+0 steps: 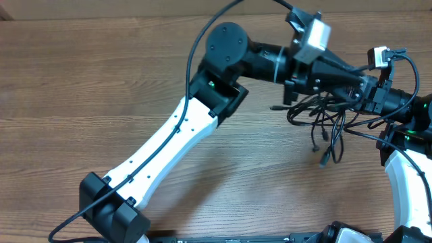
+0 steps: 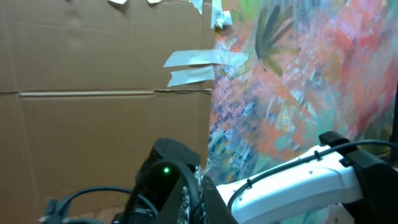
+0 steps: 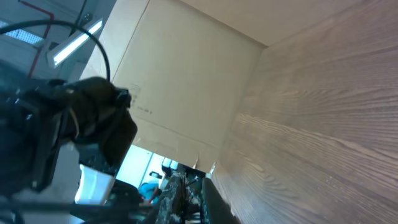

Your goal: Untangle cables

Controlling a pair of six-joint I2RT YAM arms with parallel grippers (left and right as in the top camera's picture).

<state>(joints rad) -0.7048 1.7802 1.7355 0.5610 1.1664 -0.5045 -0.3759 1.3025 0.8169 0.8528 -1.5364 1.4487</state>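
Observation:
The cables (image 1: 322,118) are a tangle of thin black cords hanging in loose loops at the right of the overhead view, with small plugs dangling near the table (image 1: 325,159). My left gripper (image 1: 354,86) reaches in from the left at the top of the tangle. My right gripper (image 1: 370,96) meets it from the right, almost touching. In the left wrist view the fingers (image 2: 198,200) are close together with a dark strand between them. In the right wrist view the fingers (image 3: 189,200) are also pinched on something dark. The bundle itself is out of both wrist views.
The wooden table (image 1: 101,81) stretches left of the tangle. My left arm's white link (image 1: 169,142) crosses it diagonally from the front left. The right arm's white link (image 1: 405,182) curves along the right edge. Cardboard (image 2: 93,124) and a painted sheet (image 2: 311,74) stand behind.

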